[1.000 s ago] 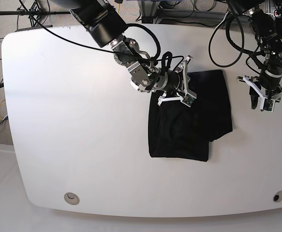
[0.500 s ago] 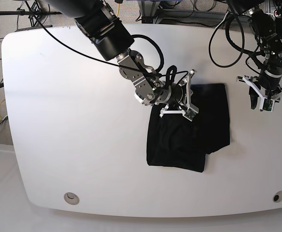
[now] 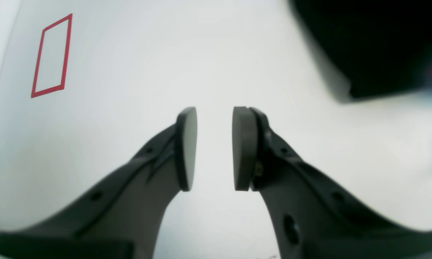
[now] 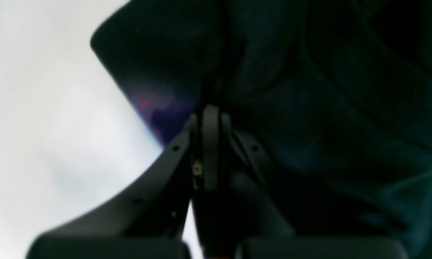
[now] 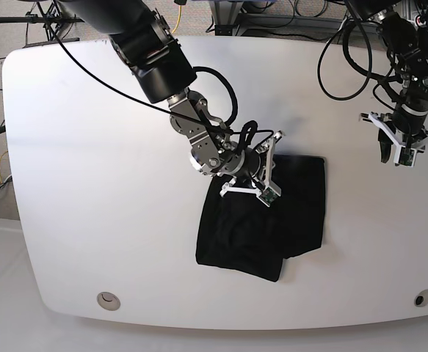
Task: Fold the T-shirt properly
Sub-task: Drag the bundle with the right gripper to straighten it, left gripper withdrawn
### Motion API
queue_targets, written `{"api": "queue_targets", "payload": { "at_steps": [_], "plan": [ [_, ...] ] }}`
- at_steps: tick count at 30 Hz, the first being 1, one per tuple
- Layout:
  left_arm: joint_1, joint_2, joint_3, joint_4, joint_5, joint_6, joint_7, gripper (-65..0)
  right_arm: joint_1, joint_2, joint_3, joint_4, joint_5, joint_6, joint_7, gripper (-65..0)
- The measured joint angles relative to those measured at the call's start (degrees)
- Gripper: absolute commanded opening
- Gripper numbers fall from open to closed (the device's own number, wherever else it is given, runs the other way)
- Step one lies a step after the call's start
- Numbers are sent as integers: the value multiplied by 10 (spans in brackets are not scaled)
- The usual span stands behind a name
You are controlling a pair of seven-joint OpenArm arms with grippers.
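T-shirt point(image 5: 265, 220) lies folded mid-worktop point(image 5: 89, 183), long axis running toward the near edge. Right gripper point(image 5: 263, 172) sits at its far edge, jaws pressed together on the cloth. Left gripper point(image 5: 399, 150) hangs well apart, jaws slightly spread, empty.

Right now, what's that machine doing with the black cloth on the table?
A two-armed robot is folding a black T-shirt on a white table. The right claw is shut on the shirt's upper edge, which sits already partly folded into a rough rectangle. The left claw hangs off to the side over bare table, open, holding nothing and not touching the shirt.
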Motion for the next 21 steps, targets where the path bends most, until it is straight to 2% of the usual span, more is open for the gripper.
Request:
{"api": "queue_targets", "payload": {
  "at_steps": [9, 14, 16, 21],
  "plan": [
    [-34, -2, -106, 2, 3, 1, 0, -502, -99, 44, 2, 259, -10, -2, -107, -650],
    [-45, -27, -139, 3, -3, -1, -4, -502, -126, 53, 2, 380, 0, 3, -154, -650],
    [-46, -30, -156, 5, -3, -1, -4, -502, -136, 63, 13, 426, 2, 1, -180, -650],
    [-40, -31, -196, 5, -2, -1, 0, -502, -186, 86, 60, 482, -6, -1, -196, -650]
  ]
}}
